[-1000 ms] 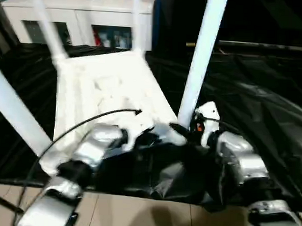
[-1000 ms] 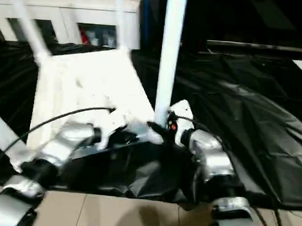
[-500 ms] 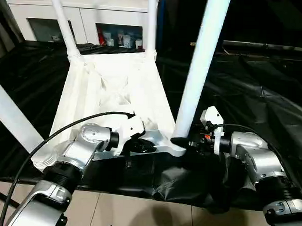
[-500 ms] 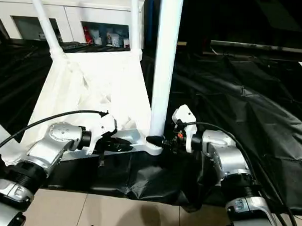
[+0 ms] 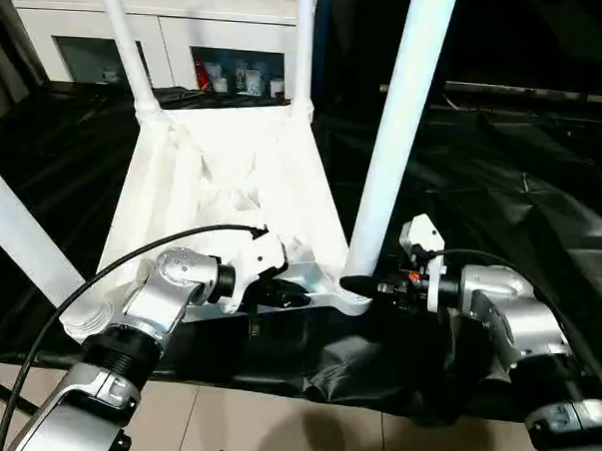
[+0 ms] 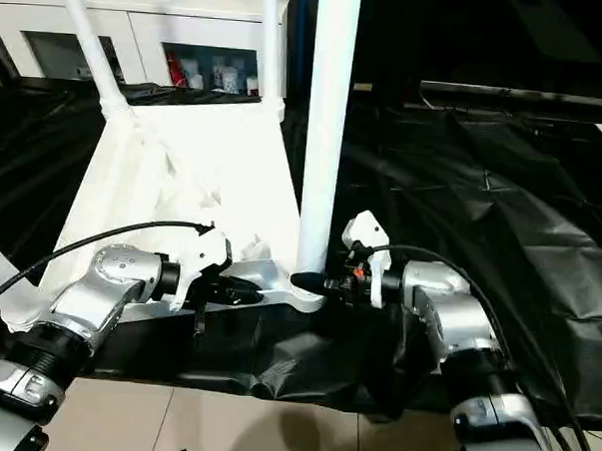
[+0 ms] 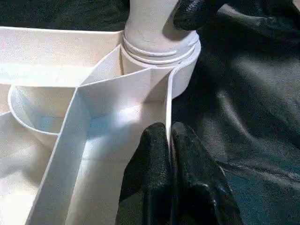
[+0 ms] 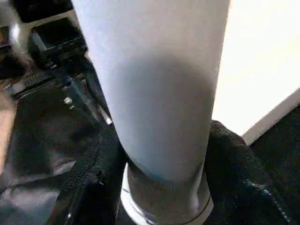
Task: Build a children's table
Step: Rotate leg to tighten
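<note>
In the left eye view I see the white plastic rectangular tabletop (image 5: 227,197) lying upside down, ribbed underside up, in the centre-left of the frame on a table draped in crinkled black plastic sheeting (image 5: 522,195). Four long white round legs stand up from its corners; the nearest right one (image 5: 395,140) rises through the middle of the frame. My left arm reaches in from the lower left, silver forearm bent inward, and the left gripper (image 5: 283,293) points level toward the tabletop's near edge. My right arm comes in from the lower right, wrist turned inward, with the right gripper (image 5: 363,285) at the foot of that near leg. A white cabinet with glass doors (image 5: 179,40) sits at the upper left.

In the left wrist view my black fingers (image 7: 154,173) are clenched on the thin upright rim wall of the tabletop (image 7: 93,117), one on each side, just short of the round corner socket (image 7: 159,51).

In the right wrist view the fingers (image 8: 98,173) sit on either side of the leg (image 8: 154,93) just above its socket, pressed against it and grasping it.
</note>
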`<state>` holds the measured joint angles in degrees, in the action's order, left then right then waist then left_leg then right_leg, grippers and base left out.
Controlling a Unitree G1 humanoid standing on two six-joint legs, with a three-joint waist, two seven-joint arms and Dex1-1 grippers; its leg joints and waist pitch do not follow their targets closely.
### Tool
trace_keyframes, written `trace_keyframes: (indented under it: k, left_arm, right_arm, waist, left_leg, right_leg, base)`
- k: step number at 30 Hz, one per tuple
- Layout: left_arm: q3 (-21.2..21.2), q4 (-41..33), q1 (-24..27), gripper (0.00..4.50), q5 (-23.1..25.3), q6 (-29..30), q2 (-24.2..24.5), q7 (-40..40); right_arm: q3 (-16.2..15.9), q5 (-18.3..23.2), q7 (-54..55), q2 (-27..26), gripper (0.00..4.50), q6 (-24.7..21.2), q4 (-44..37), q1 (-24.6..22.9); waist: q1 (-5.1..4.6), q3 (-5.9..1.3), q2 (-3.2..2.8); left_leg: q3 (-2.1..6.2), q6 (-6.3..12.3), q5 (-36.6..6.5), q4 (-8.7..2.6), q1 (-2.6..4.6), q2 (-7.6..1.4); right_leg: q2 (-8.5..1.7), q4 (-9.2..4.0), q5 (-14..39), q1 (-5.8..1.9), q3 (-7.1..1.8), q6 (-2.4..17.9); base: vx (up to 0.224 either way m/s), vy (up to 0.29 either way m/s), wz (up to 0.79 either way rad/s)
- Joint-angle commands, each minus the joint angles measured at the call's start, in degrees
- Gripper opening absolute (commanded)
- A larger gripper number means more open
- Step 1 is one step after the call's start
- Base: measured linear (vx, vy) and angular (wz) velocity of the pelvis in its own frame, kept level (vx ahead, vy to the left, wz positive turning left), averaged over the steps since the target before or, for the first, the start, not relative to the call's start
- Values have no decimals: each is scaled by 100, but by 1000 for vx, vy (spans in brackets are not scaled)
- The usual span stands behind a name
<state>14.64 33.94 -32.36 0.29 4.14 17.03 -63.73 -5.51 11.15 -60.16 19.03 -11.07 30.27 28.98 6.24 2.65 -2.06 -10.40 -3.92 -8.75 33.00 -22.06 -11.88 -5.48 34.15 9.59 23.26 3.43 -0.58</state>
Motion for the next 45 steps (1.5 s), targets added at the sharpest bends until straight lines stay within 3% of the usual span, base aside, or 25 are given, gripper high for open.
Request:
trace_keyframes:
  k: [1,2,5,8,10,13,16,18,22,29,32,40,45]
  left_arm:
    - [-135,27,-140,0,-133,12,-238,244]
    - [-169,181,-242,0,-24,2,-333,588]
    - [-210,474,-432,0,161,15,-494,1188]
    - [-307,914,-742,0,380,136,-825,2264]
    - [-320,1058,-874,0,454,174,-1006,2716]
    - [-283,1099,-915,0,491,138,-1115,2798]
    - [-190,1075,-891,0,481,29,-1150,2586]
    - [-164,1037,-851,0,448,-13,-1136,2417]
    - [-121,996,-749,0,402,-148,-980,2074]
    - [-111,828,-599,0,291,-202,-680,1463]
    - [-117,799,-575,0,243,-180,-541,1202]
    - [-129,652,-518,0,151,-166,-401,856]
    - [-16,300,-331,0,-33,-125,-318,281]
  right_arm:
    - [97,-134,560,-117,203,-97,234,-37]
    - [209,-252,1138,-264,203,-37,431,1]
    - [458,-319,2120,-550,200,-77,664,58]
    - [817,-288,3464,-1034,199,-48,980,140]
    - [966,-246,4092,-1311,199,-49,1160,215]
    - [919,-304,4226,-1484,199,79,1182,231]
    - [743,-385,3896,-1522,199,312,1120,221]
    - [774,-263,3612,-1503,254,345,1041,233]
    - [907,9,3033,-1210,278,391,957,381]
    - [528,39,1263,-351,353,238,546,351]
    - [362,98,290,218,361,94,424,276]
    - [303,210,-461,719,441,-78,379,283]
    - [342,124,-421,696,448,79,418,353]
  waist:
    - [-21,-371,126]
    - [-37,-370,98]
    - [-110,-366,124]
    - [-149,-358,82]
    - [-156,-361,87]
    - [-150,-374,82]
    - [-143,-382,76]
    - [-134,-384,65]
    - [-118,-392,73]
    - [-83,-388,96]
    - [-53,-382,113]
    - [-36,-384,134]
    - [-22,-390,116]
  left_leg:
    - [-1,162,-1440,-370,88,-81]
    - [4,106,-1519,-371,112,-81]
    - [25,21,-1656,-391,96,-60]
    - [32,-64,-1766,-398,123,-55]
    - [34,-82,-1792,-402,129,-58]
    - [37,-11,-1769,-398,108,-53]
    - [30,60,-1702,-390,89,-50]
    - [26,105,-1683,-385,91,-55]
    - [21,192,-1628,-375,88,-60]
    - [15,268,-1559,-366,82,-80]
    - [1,328,-1515,-347,76,-87]
    - [3,375,-1441,-335,73,-90]
    - [4,345,-1404,-341,76,-102]
  right_leg:
    - [-241,-391,1621,-258,-162,1188]
    - [-251,-415,1805,-241,-167,1125]
    - [-247,-456,2122,-255,-150,975]
    - [-246,-496,2322,-218,-152,903]
    - [-235,-510,2258,-210,-153,879]
    - [-235,-499,2047,-226,-150,903]
    - [-227,-470,1771,-242,-153,979]
    - [-226,-459,1653,-247,-155,1027]
    - [-234,-447,1527,-270,-150,1118]
    - [-222,-423,1427,-292,-131,1211]
    - [-231,-421,1464,-294,-136,1219]
    - [-240,-426,1581,-287,-125,1263]
    - [-244,-412,1534,-273,-127,1317]
  base:
    - [0,0,0]
    - [0,0,0]
    - [0,0,0]
    - [0,0,0]
    - [0,0,0]
    - [0,0,0]
    - [0,0,0]
    - [0,0,0]
    - [0,0,0]
    - [0,0,0]
    - [0,0,0]
    - [0,0,0]
    - [0,0,0]
